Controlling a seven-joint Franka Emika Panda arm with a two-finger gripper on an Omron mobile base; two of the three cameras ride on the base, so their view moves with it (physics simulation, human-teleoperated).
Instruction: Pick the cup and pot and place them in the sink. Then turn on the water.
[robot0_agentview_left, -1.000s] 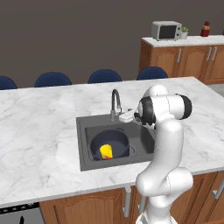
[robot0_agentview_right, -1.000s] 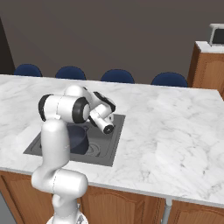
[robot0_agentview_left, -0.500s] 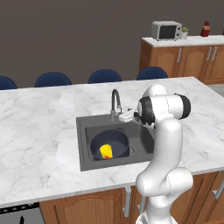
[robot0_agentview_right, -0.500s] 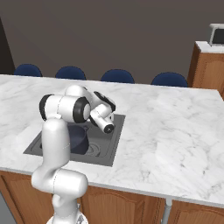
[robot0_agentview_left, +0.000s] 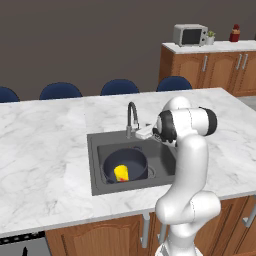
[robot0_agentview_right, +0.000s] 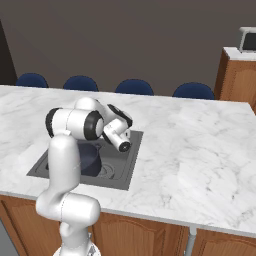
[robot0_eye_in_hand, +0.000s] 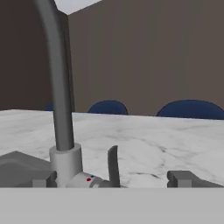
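The wide dark navy pot (robot0_agentview_left: 126, 164) sits inside the rectangular dark grey sink (robot0_agentview_left: 95, 160), and the small yellow cup (robot0_agentview_left: 121, 173) stands in the pot. The two-finger gripper (robot0_agentview_left: 145, 133), jaws spread wide and empty, hangs just beside the base of the curved metal faucet (robot0_agentview_left: 131, 119) at the sink's back rim
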